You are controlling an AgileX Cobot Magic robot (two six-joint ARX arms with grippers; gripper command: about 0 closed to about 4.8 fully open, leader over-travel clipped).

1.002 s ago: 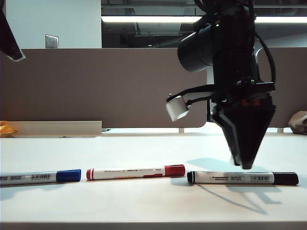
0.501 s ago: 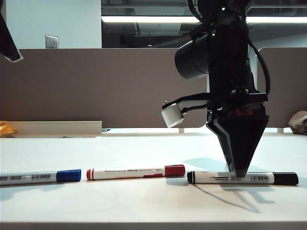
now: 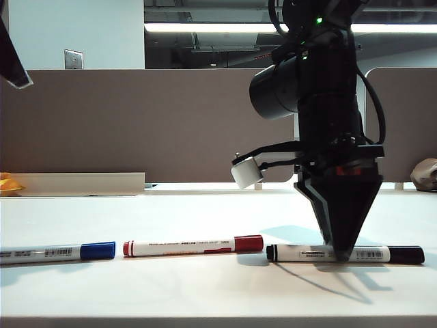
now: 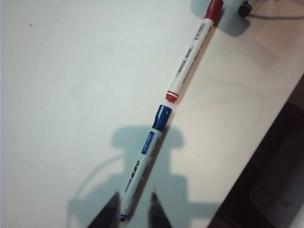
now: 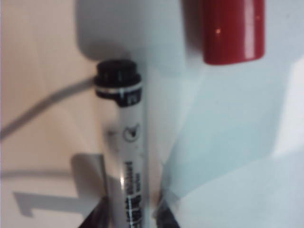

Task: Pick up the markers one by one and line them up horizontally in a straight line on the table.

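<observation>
Three markers lie end to end in a row on the white table (image 3: 205,290): blue (image 3: 58,253) on the left, red (image 3: 193,245) in the middle, black (image 3: 355,254) on the right. My right gripper (image 3: 339,257) points straight down onto the black marker's barrel (image 5: 124,142). Its jaws (image 5: 133,218) straddle the barrel closely, and a thin gap shows on one side. The red cap (image 5: 232,31) lies just beyond. My left gripper (image 4: 134,211) hangs mostly shut high above the blue marker (image 4: 145,156) and holds nothing. Only one finger (image 3: 10,55) of it shows in the exterior view.
Grey-brown divider panels (image 3: 136,123) stand behind the table. A low white ledge (image 3: 75,183) and an orange item (image 3: 8,183) sit at the back left, a beige object (image 3: 427,174) at the back right. The table's front edge (image 4: 266,128) runs close to the markers.
My right gripper has sunk and shifted slightly left, down onto the black marker, and its jaws have narrowed around the barrel. The markers and the left arm have not moved.
</observation>
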